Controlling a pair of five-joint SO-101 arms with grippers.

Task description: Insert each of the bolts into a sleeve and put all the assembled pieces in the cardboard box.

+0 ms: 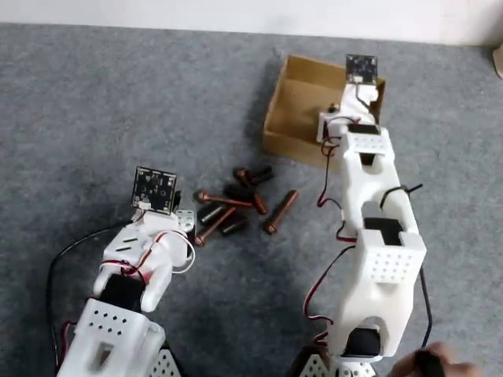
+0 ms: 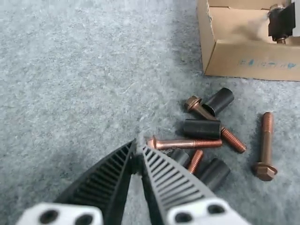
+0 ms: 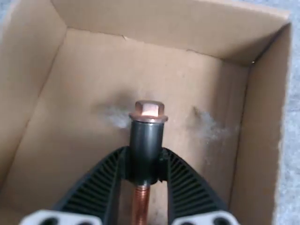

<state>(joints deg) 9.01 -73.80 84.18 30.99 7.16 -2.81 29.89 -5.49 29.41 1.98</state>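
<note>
The right gripper (image 3: 144,161) was clamped on the black sleeve (image 3: 146,136) of an assembled bolt (image 3: 148,110), held over the floor of the cardboard box (image 3: 70,117). The piece was judged rigid, smooth and fairly heavy; gripping the sleeve's mid-length suited it best. The left gripper (image 2: 139,150) rested closed beside the loose bolts (image 2: 185,143).

Right gripper (image 3: 144,158) over the cardboard box (image 1: 277,129), clamped on a sleeve (image 3: 146,138). Left gripper (image 2: 138,149) well apart from it, jaws closed.
</note>
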